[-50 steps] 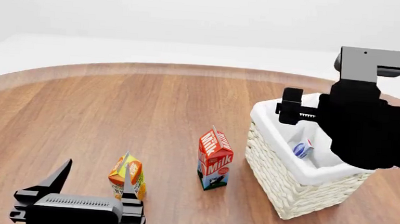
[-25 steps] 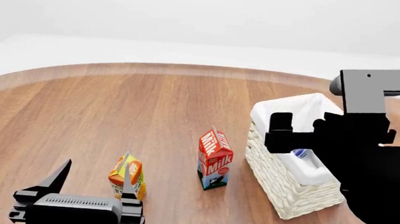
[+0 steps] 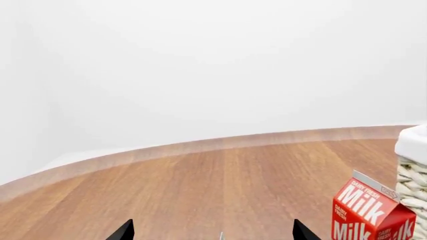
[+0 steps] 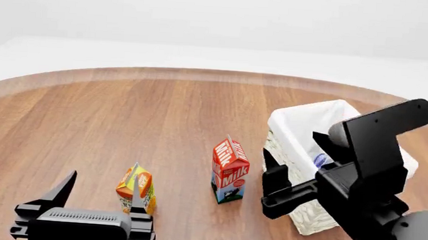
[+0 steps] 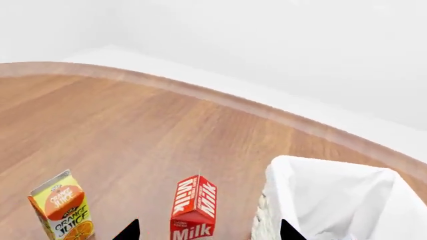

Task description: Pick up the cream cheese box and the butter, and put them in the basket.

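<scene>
Withdrawn from above the basket (image 4: 292, 120), your right hand (image 4: 277, 182) hangs empty, spread wide; cream cheese box (image 4: 322, 159) lies inside. Butter barely shows at the tabletop's (image 4: 125, 114) near edge, still to fetch.

Left gripper (image 4: 101, 202), low at the near left, jaws parted; right gripper (image 4: 270, 182), raised, jaws parted, empty.

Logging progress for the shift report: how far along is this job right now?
Partly done. The cream cheese box already lies inside the basket. Nothing is in hand: the right gripper is open and empty beside the basket, and the left gripper is open near the orange juice carton. The butter remains; only a red sliver at the head view's bottom edge might be it.
</scene>
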